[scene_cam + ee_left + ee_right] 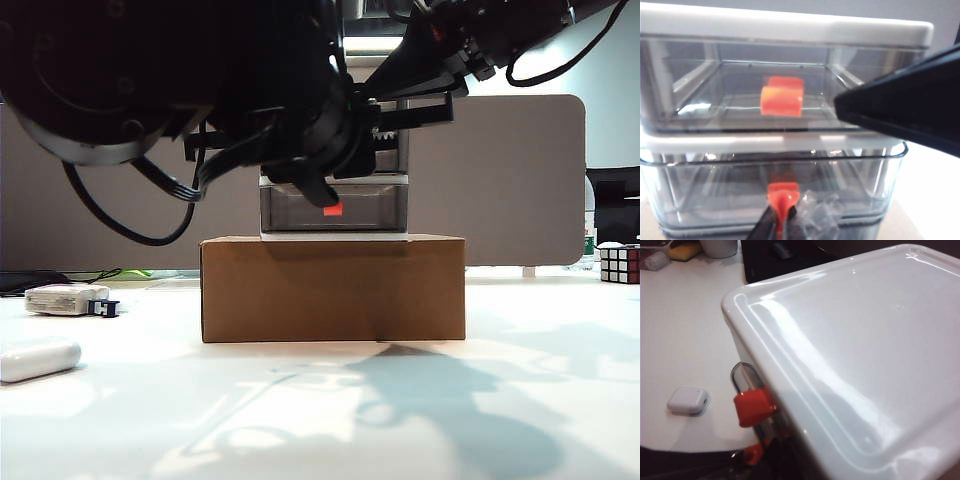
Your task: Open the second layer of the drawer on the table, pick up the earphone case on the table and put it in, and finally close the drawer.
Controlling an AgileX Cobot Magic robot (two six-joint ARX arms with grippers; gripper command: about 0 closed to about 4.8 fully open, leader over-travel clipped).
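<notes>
The drawer (390, 200) stands on a brown box, its white top (865, 340) filling the right wrist view. My left gripper (318, 188) (781, 220) is at its front, shut on the red-orange handle (783, 192) of the second layer (705, 190), whose front seems slightly forward of the frame. Above it is the top drawer's handle (782, 96). My right gripper (405, 112) is at the unit's upper right; one black finger (905, 107) shows beside the top drawer, its jaws unclear. The white earphone case (40, 358) (687, 400) lies on the table (320, 420) at front left.
The brown cardboard box (333, 288) carries the drawer at mid-table. An off-white device with a black part (68, 298) lies at the left, behind the case. A Rubik's cube (620, 263) sits far right. A grey partition (500, 180) stands behind.
</notes>
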